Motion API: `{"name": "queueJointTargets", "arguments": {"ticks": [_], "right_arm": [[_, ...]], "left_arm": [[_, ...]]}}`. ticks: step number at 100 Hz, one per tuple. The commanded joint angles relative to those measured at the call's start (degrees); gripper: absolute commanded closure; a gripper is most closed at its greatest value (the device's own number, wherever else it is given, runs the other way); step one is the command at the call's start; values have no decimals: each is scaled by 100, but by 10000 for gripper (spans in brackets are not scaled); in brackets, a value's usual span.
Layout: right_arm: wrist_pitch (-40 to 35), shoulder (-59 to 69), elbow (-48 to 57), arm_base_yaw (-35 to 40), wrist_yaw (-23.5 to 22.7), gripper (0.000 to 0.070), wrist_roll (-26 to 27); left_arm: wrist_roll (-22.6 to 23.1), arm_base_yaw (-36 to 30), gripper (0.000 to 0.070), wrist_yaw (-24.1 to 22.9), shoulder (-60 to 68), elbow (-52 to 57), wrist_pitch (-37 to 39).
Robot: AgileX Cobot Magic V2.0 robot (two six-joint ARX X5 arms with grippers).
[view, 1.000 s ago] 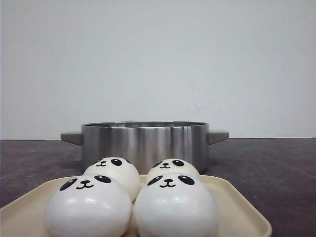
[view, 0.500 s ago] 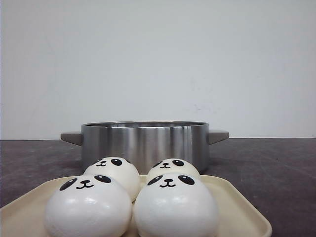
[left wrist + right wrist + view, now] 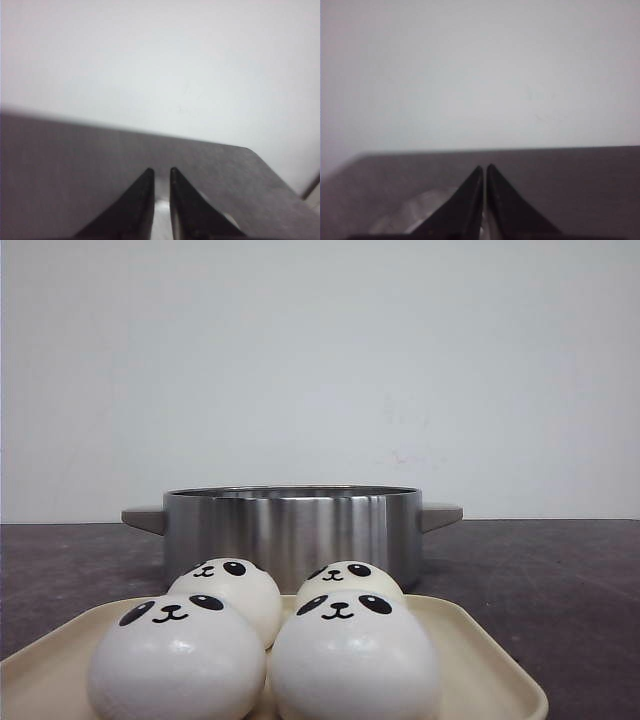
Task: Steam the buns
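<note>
Several glossy white buns with panda faces sit close together on a cream tray [image 3: 487, 665] at the front of the table: one at the front left [image 3: 175, 665], one at the front right [image 3: 352, 660], and two behind them [image 3: 230, 587] [image 3: 352, 579]. A steel pot [image 3: 290, 528] with two side handles stands just behind the tray. Neither gripper shows in the front view. In its wrist view, my left gripper [image 3: 160, 171] hangs over the dark table, nearly closed with a narrow slit and nothing in it. My right gripper [image 3: 484, 167] is shut and empty.
The dark table [image 3: 560, 570] stretches to both sides of the pot, with a plain white wall behind it. A table corner [image 3: 250, 149] shows in the left wrist view. A blurred pale round shape [image 3: 420, 210] lies beside the right fingers.
</note>
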Motion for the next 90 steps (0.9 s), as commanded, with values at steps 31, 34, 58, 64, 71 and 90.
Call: {"name": "queueJointTargets", "arguments": {"ticks": [31, 34, 58, 64, 71, 90], "right_arm": [[133, 369, 678, 22, -1617, 269, -597], [201, 369, 678, 20, -1718, 196, -476], [671, 538, 678, 127, -2369, 171, -7], [782, 640, 678, 212, -2391, 171, 192], [767, 841, 678, 376, -2378, 171, 282], [184, 1519, 678, 1432, -1596, 172, 22]], "left_arm": [[925, -636, 174, 372, 817, 1316, -1014], [874, -667, 118, 411, 831, 1316, -1150], [702, -1259, 106, 501, 881, 1311, -1928], [612, -1480, 108, 501, 883, 1311, -1908], [514, -1738, 108, 461, 920, 1287, -1851], [511, -2424, 108, 85, 1104, 1036, -1882]]}}
